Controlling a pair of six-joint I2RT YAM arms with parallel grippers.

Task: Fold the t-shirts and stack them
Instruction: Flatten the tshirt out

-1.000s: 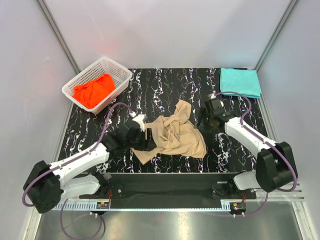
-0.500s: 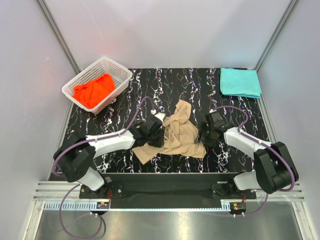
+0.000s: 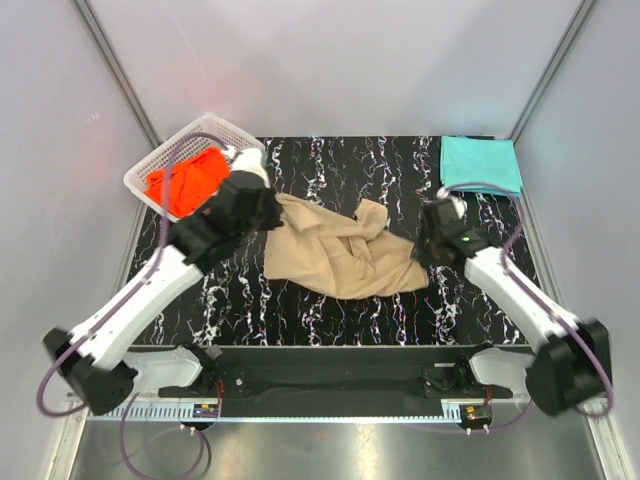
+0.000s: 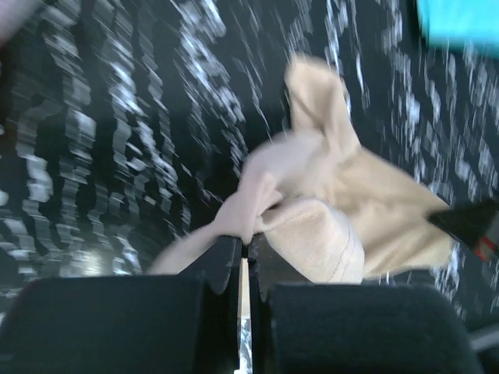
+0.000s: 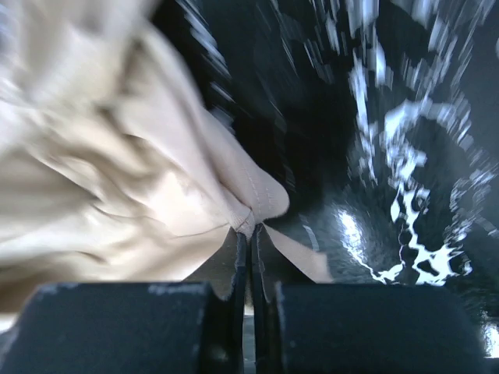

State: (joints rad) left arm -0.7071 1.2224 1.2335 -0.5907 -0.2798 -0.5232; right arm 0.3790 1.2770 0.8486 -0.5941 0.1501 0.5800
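The tan t-shirt (image 3: 340, 258) lies rumpled and stretched across the middle of the black marbled table (image 3: 330, 160). My left gripper (image 3: 272, 208) is shut on the shirt's left corner, close to the basket. In the left wrist view a thin fold of tan cloth (image 4: 335, 187) is pinched at the left gripper (image 4: 247, 248). My right gripper (image 3: 425, 255) is shut on the shirt's right edge. The right wrist view shows a hem of the tan cloth (image 5: 117, 171) clamped in the right gripper (image 5: 251, 230). The teal t-shirt (image 3: 480, 163) lies folded at the back right. The orange-red t-shirt (image 3: 185, 180) sits in the basket.
A white lattice basket (image 3: 238, 135) stands at the back left corner, just behind my left arm. Grey walls close in the table on three sides. A strip of the teal cloth (image 4: 460, 19) shows at the top right of the left wrist view.
Both grippers have shut on the tan t-shirt. The left arm swung back and left toward the basket, pulling the shirt's corner with it. The shirt is now spread wider.
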